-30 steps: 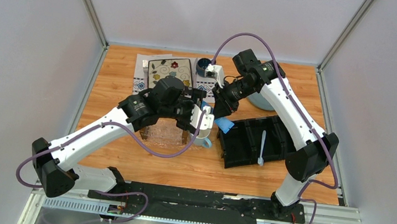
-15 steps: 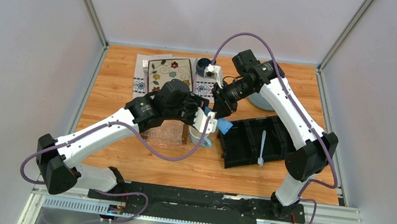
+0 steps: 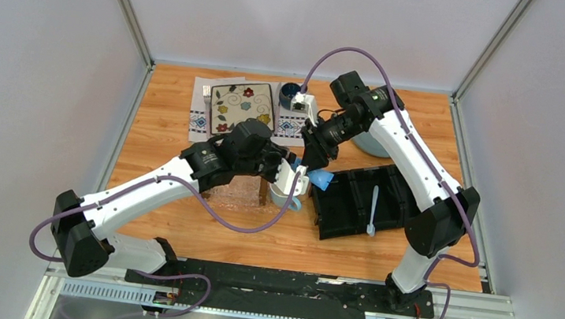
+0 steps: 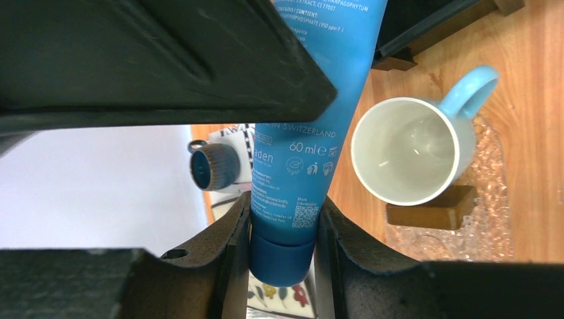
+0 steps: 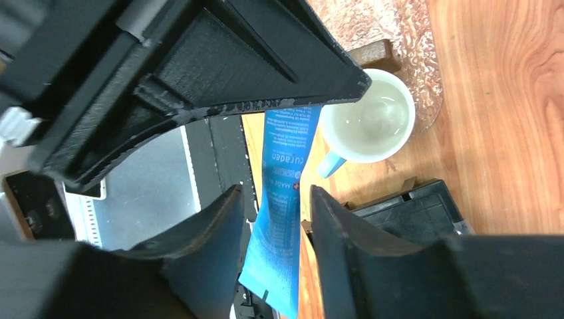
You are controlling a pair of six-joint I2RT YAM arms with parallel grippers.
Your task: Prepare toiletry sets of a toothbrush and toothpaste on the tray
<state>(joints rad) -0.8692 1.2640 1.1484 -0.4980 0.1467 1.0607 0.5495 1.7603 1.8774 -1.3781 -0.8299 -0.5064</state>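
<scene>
Toothpaste tube, bright blue soft plastic (image 4: 312, 133): judged light, squashy, slippery. Left gripper (image 4: 282, 226) pinches it beside stiff cap (image 4: 282, 256), soundest hold; right gripper (image 5: 276, 193) fingers loose around it.

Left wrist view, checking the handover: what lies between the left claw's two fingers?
The blue tube, its cap end touching both fingers of the left claw; the left wrist view shows it.

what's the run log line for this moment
left gripper: shut on cap end of bright blue plastic squeeze tube | right gripper: open around same tube | slim white toothbrush: in black compartment organizer
</scene>
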